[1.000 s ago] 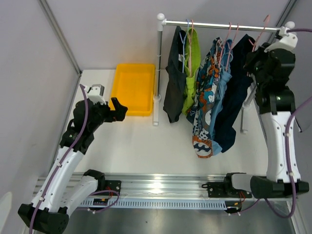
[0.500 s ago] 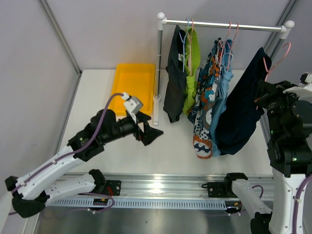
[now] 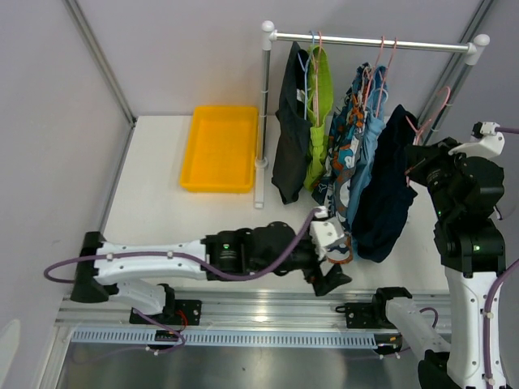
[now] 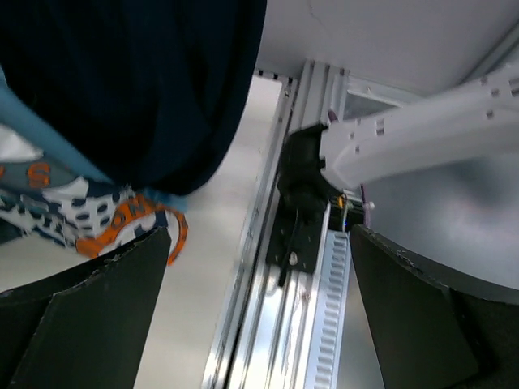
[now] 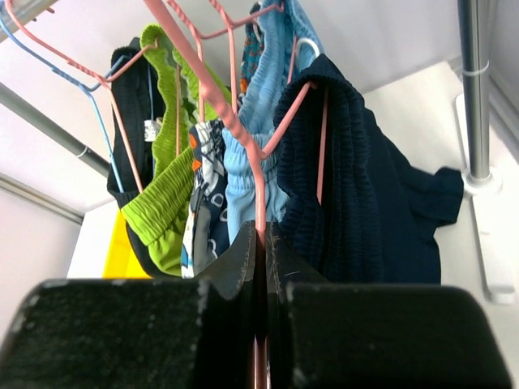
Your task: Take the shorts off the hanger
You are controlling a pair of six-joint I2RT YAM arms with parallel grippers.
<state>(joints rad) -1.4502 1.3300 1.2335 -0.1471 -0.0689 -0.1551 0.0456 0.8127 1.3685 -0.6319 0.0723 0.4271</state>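
We hold the navy shorts on their hanger, off the rail.

Our right pincer [image 5: 263, 237] is clamped together on the pink hanger [image 5: 208, 87]. It carries the navy shorts [image 3: 385, 203] below the rail [image 3: 369, 42], just beside the other pairs. Our left pincer [image 4: 259, 243] stands wide apart, well above the table [image 3: 186, 219], under the navy hem and gripping nothing. The charcoal-black pair [image 3: 289, 138], lime green pair [image 3: 321, 101], patterned pair [image 3: 340, 166] and light blue pair [image 3: 370, 146] hang from the rail.

Five hanging shorts [image 3: 347, 158] (navy pair [image 3: 388, 190] rightmost)
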